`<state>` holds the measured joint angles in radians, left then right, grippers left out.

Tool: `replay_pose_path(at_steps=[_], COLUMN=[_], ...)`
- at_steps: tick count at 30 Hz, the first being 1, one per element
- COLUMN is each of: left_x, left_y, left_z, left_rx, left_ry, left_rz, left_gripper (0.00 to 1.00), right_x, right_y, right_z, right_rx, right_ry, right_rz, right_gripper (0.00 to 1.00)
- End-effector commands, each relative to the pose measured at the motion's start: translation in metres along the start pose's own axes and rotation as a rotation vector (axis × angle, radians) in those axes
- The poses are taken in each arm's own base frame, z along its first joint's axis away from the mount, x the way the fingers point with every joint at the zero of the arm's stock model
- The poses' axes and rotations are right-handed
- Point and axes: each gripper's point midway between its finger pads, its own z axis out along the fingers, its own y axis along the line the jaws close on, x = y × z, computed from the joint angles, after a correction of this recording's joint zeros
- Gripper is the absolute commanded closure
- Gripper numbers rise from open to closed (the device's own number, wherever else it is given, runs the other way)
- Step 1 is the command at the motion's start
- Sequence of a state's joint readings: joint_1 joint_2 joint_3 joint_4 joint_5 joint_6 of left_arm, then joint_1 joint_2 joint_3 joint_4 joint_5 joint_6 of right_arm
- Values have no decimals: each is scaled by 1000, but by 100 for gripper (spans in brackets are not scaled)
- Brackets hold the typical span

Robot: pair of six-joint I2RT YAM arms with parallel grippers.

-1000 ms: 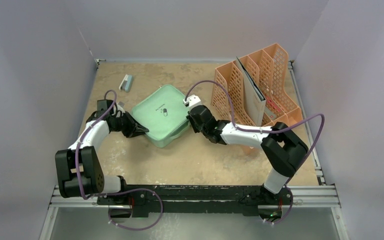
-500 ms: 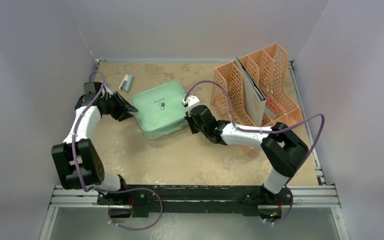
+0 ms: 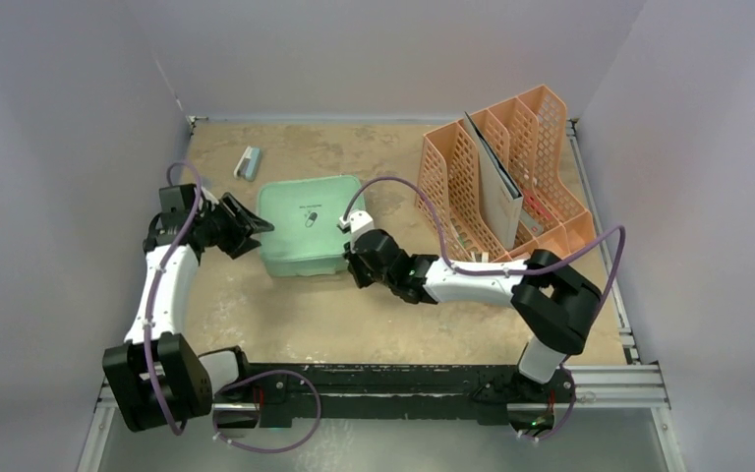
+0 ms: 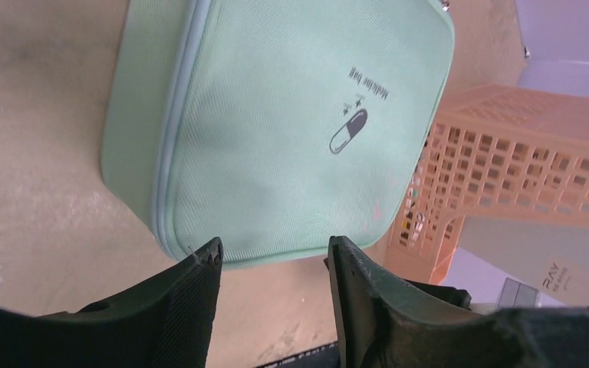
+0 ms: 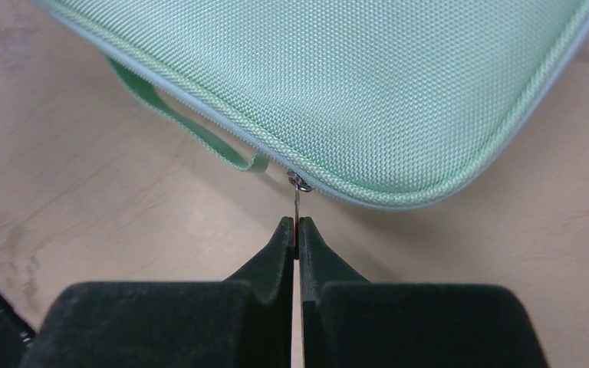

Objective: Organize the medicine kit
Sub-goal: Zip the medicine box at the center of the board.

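Note:
The medicine kit (image 3: 307, 224) is a mint-green square zipped fabric case with a small pill icon, lying flat mid-table. My left gripper (image 3: 254, 228) stands open just off its left edge; in the left wrist view the gripper (image 4: 272, 249) has only bare table between its fingers, with the kit (image 4: 276, 130) beyond them. My right gripper (image 3: 353, 262) sits at the kit's near right corner. In the right wrist view that gripper (image 5: 297, 226) is shut on the thin metal zipper pull (image 5: 297, 201), which hangs from the kit's (image 5: 353, 84) zip seam beside a green loop handle (image 5: 176, 119).
A peach mesh file rack (image 3: 511, 172) stands at the back right with a grey folder (image 3: 496, 187) in one slot; it also shows in the left wrist view (image 4: 521, 146). A small teal-and-white object (image 3: 247, 163) lies at the back left. Walls enclose three sides.
The left gripper has opened, let go of the kit and drawn back to the left. The kit has turned and slid left. The right gripper moved left and nearer, still shut.

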<state>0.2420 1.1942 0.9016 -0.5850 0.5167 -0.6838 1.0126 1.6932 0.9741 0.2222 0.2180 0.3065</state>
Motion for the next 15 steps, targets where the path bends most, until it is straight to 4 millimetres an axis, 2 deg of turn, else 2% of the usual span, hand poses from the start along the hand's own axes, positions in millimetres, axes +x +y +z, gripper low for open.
replay_pose_path(at_steps=[1, 5, 8, 15], left_x=[28, 52, 60, 77], left_y=[2, 7, 7, 12], left_z=[-4, -5, -6, -4], left_rx=[55, 90, 101, 89], left_ry=[58, 105, 104, 109], left_rz=[-60, -107, -137, -176], left_gripper=[50, 51, 51, 48], right_x=[-12, -11, -17, -27], right_y=[32, 55, 70, 87], right_z=[-6, -7, -7, -5], right_rx=[-68, -81, -96, -127], right_ry=[-22, -6, -20, -33], right_rz=[89, 84, 92, 99], right_gripper=[100, 100, 100, 100])
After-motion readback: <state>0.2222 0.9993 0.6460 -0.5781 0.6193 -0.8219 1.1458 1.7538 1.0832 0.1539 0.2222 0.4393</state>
